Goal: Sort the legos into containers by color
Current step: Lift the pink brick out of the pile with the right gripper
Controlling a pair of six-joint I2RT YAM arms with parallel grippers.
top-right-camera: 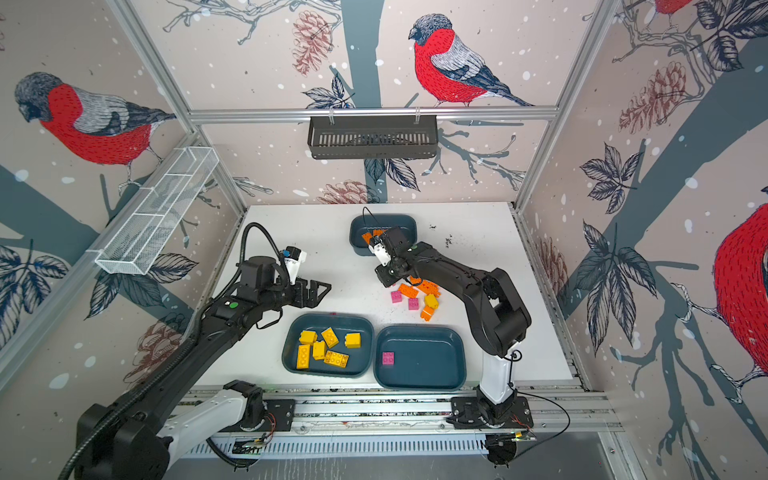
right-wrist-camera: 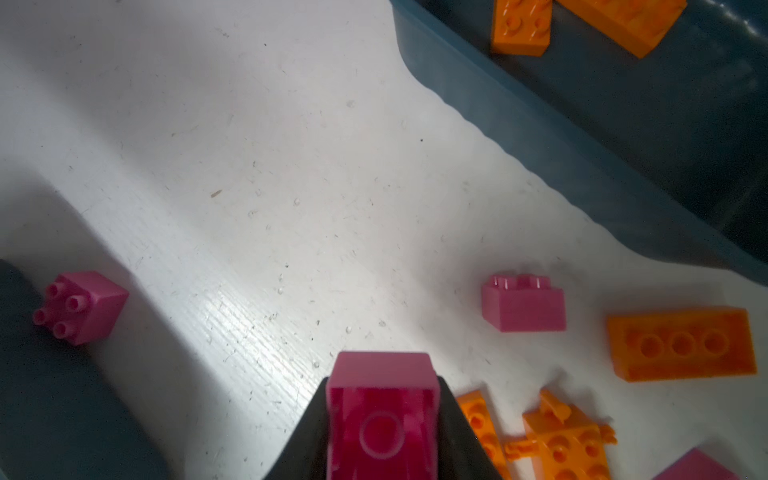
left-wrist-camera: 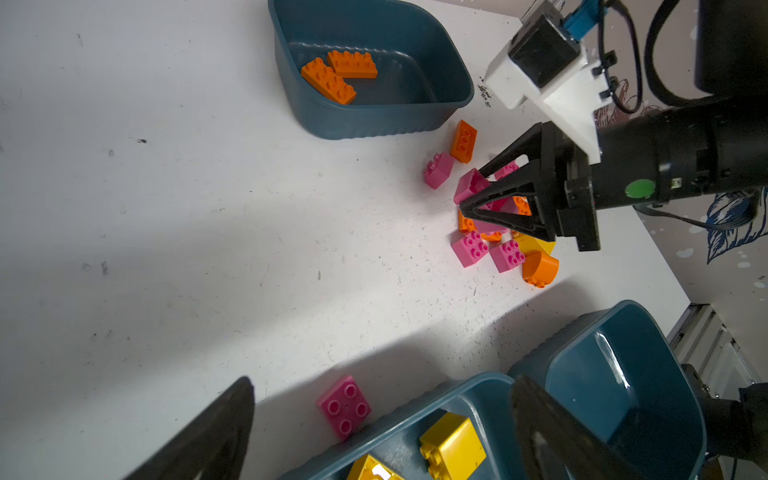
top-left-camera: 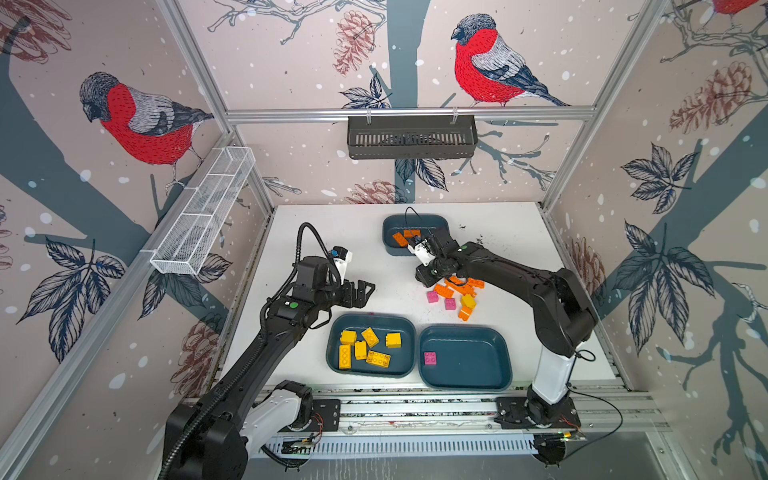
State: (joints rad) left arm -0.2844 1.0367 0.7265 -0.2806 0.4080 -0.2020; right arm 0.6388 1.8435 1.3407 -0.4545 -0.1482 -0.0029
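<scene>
My right gripper is shut on a pink lego, low over the loose pile of orange, pink and yellow legos. The left wrist view shows that gripper from the side, with the pink lego in it. My left gripper hangs open and empty beyond the wide container of yellow legos. A lone pink lego lies on the table beside that container. The other wide container holds one pink lego. The small deep container holds orange legos.
A black slotted basket hangs on the back wall and a white wire mesh basket on the left wall. An aluminium rail with both arm bases runs along the table's front edge.
</scene>
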